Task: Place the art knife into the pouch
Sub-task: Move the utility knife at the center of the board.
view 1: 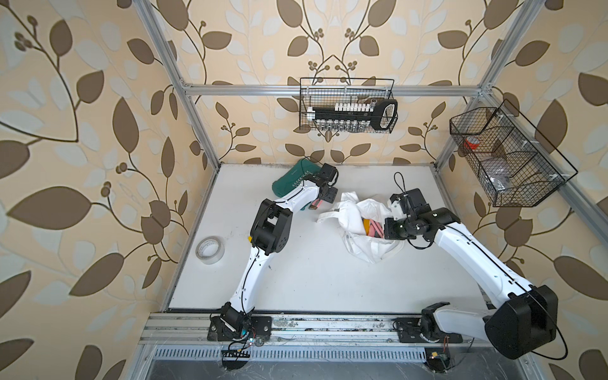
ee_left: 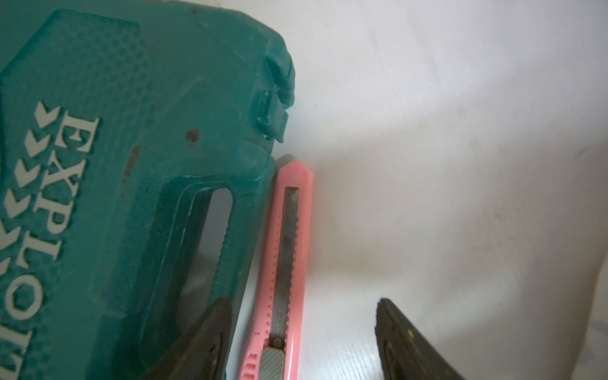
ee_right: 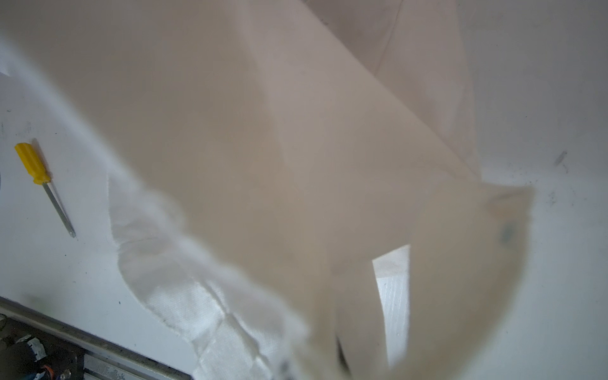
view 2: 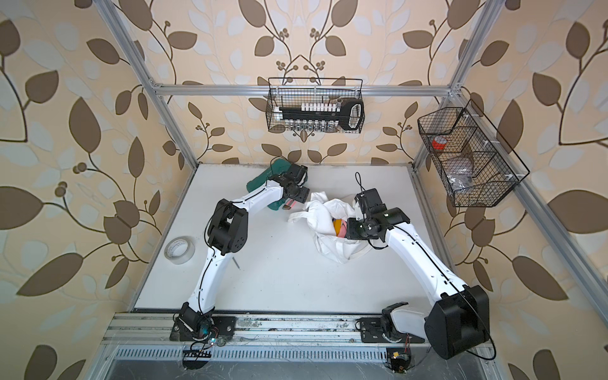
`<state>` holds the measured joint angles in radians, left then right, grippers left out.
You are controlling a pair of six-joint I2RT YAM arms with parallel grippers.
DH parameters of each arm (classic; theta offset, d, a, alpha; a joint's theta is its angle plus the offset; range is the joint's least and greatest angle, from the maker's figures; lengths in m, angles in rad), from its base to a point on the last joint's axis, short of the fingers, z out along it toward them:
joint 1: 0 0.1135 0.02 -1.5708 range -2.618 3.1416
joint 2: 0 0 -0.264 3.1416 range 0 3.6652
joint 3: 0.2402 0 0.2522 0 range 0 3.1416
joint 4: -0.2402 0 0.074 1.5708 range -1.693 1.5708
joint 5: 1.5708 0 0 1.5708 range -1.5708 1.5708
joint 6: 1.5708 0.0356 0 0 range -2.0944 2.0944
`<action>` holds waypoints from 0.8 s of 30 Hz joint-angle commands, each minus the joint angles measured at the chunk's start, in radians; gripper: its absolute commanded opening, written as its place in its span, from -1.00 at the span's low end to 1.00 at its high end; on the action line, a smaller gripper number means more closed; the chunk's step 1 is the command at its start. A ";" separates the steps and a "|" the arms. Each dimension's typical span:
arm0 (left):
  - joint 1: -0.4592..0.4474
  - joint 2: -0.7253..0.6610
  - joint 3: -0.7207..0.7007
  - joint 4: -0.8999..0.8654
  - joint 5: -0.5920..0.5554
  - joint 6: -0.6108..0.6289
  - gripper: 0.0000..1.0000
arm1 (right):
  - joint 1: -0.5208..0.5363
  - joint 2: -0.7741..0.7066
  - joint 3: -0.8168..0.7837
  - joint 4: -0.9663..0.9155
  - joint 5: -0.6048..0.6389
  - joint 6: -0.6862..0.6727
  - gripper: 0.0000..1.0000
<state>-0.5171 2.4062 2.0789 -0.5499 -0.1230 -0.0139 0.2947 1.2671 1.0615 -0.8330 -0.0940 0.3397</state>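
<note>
Pale cloth of the pouch (ee_right: 263, 164) hangs so close to the right wrist camera that it blurs and fills most of that view. Beyond it a yellow-handled screwdriver (ee_right: 42, 184) lies on the white table (ee_right: 33, 263). In both top views the pouch (view 1: 348, 210) sits crumpled right of the table's middle, toward the far edge. Its mouth gapes, with pink and orange showing inside. The right hand (view 1: 388, 228) is at the rim of that mouth, on the side nearer the table's right edge. Its fingers are pressed together and the cloth is bunched up to them. It appears to pinch the rim, though the fingertips themselves are hidden.

The art knife (ee_left: 289, 256), pink, lies flat on the table near the far edge, left of the middle. It is just beside the handle side of a dark green case (ee_left: 131, 164) with white lettering. The left hand (ee_left: 302, 302) hovers over the knife with its fingers apart: one finger (ee_left: 204, 335) over the case's handle, the other (ee_left: 404, 339) over bare table, and the knife between them. Whether either finger touches anything cannot be told. Knife and pouch lie apart. A tape roll (view 1: 210, 250) lies near the left edge.
</note>
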 commanded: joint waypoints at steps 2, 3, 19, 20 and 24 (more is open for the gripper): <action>0.003 -0.003 0.001 0.008 0.017 -0.012 0.43 | 0.007 0.015 -0.008 0.002 -0.015 -0.005 -1.00; 0.003 0.002 0.005 0.005 0.017 -0.012 0.43 | 0.009 0.017 -0.009 0.004 -0.014 -0.006 -1.00; 0.017 0.047 0.018 -0.019 0.049 -0.044 0.39 | 0.019 0.026 -0.026 0.021 -0.020 -0.002 -1.00; 0.017 0.050 0.018 -0.024 0.051 -0.045 0.37 | 0.021 0.027 -0.026 0.021 -0.020 -0.004 -1.00; 0.017 0.060 0.033 -0.053 0.031 -0.047 0.35 | 0.025 0.026 -0.026 0.021 -0.019 -0.003 -1.00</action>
<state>-0.5087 2.4474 2.0808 -0.5571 -0.0860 -0.0414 0.3107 1.2854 1.0588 -0.8101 -0.1013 0.3397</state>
